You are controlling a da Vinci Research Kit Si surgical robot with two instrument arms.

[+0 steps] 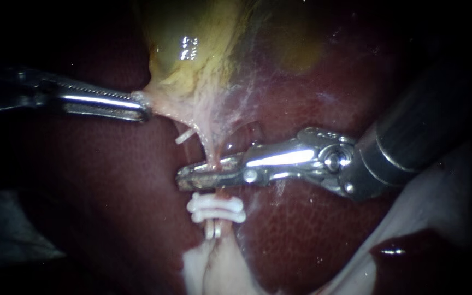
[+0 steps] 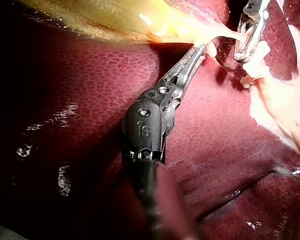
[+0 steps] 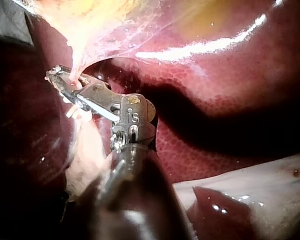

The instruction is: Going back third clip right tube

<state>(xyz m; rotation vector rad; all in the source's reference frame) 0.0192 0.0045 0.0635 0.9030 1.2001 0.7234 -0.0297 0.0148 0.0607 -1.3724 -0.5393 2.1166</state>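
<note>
A thin pink tube (image 1: pixel 213 155) runs down from the yellow-green gallbladder (image 1: pixel 192 49) to several white clips (image 1: pixel 217 206) stacked across it. My right instrument (image 1: pixel 184 180) comes in from the right and lies across the tube just above the clips. Its jaws stand slightly open with the tube between them, as the right wrist view (image 3: pixel 57 77) also shows. My left instrument (image 1: pixel 140 106) comes in from the left. Its jaws are shut on the pale tissue at the gallbladder's lower edge and hold it taut. The left wrist view shows this grip (image 2: pixel 200 50).
Dark red liver (image 1: pixel 110 191) surrounds the tube on both sides. A short pale stub (image 1: pixel 184 136) sticks out left of the tube. Whitish tissue (image 1: pixel 214 267) lies below the clips, and a white sheet (image 1: pixel 438 207) lies at the lower right.
</note>
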